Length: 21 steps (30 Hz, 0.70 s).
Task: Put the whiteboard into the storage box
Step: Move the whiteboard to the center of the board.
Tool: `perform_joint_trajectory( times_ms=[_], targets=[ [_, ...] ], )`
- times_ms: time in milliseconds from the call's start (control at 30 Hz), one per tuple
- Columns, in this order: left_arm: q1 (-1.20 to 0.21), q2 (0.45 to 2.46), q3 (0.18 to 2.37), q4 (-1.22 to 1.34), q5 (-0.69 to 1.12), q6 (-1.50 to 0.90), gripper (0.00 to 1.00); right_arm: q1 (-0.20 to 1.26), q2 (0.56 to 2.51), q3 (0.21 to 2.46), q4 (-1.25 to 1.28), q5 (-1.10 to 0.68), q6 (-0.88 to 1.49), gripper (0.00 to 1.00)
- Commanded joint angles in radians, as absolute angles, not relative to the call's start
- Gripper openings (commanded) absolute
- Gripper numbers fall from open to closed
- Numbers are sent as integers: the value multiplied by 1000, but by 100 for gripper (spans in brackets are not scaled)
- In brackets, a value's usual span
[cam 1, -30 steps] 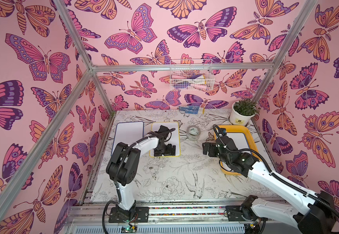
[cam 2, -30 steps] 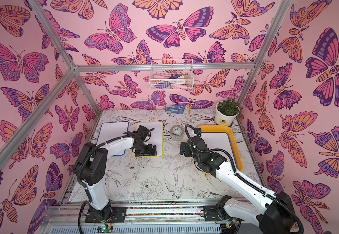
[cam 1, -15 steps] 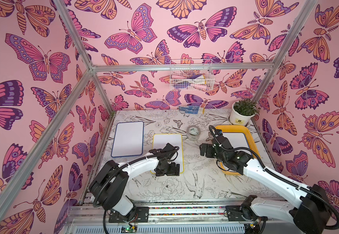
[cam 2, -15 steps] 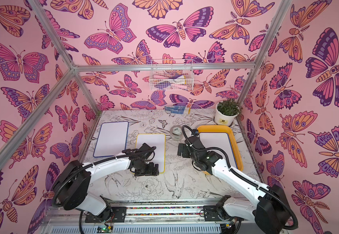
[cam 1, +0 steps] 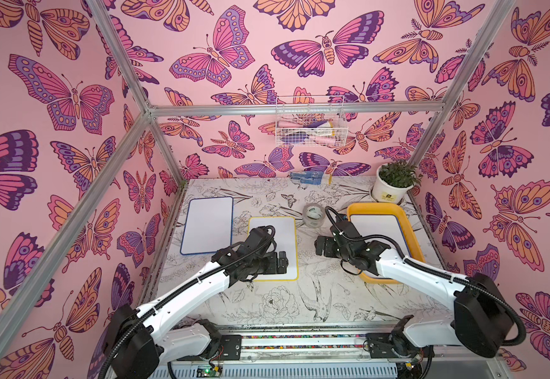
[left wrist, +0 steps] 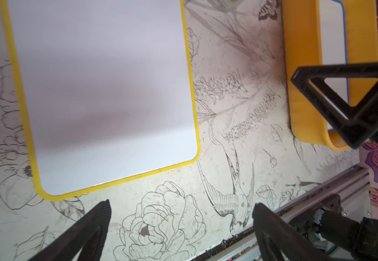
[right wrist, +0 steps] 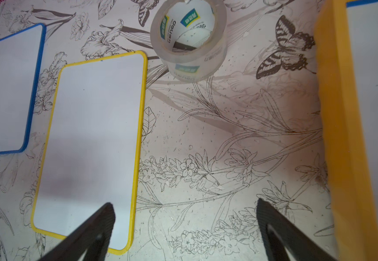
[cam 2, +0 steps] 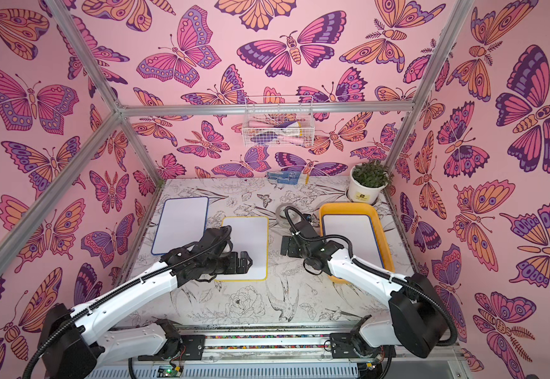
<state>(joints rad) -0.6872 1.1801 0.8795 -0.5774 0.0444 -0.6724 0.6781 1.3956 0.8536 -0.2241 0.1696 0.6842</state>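
- Two grippers, both with jaws spread wide and nothing between them.
- Nearest, the left gripper [cam 1: 280, 262] hangs over the near end of the yellow-framed whiteboard [cam 1: 283, 233], which lies flat on the table [cam 1: 267, 305]. In the left wrist view its fingers [left wrist: 100, 217] frame bare tabletop just past the board's near corner.
- Slightly farther, the right gripper [cam 1: 320, 246] hovers over open table between that board and the storage box [cam 1: 375, 207].
- On the table's right side sits the storage box, with a boxed whiteboard [cam 1: 378, 229], blue-framed, flat inside. The right arm crosses above its near end.
- A loose blue-framed whiteboard [cam 1: 208, 224] lies at the left, near the yellow one but apart from it.
- A tape roll [cam 1: 313, 214] stands between the yellow board's far corner and the box.
- Beyond these, a potted plant [cam 1: 393, 183] stands behind the box, and a wire basket [cam 1: 309, 128] hangs on the back wall.
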Motion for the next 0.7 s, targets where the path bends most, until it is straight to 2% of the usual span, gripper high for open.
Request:
perform_joint_trajectory(
  times_ms=[0,333,667],
  targets=[
    [-644,1196,887,-611,-12,-643,100,689,1437,888,-183,135,720,100],
    [-483,1326,878,-584,-22,-626,100,732,1588,949,-143,99,795,100],
    [-401,1437,839,-374,32,-607,100,842,1699,945,-11,271,924,100]
  ],
)
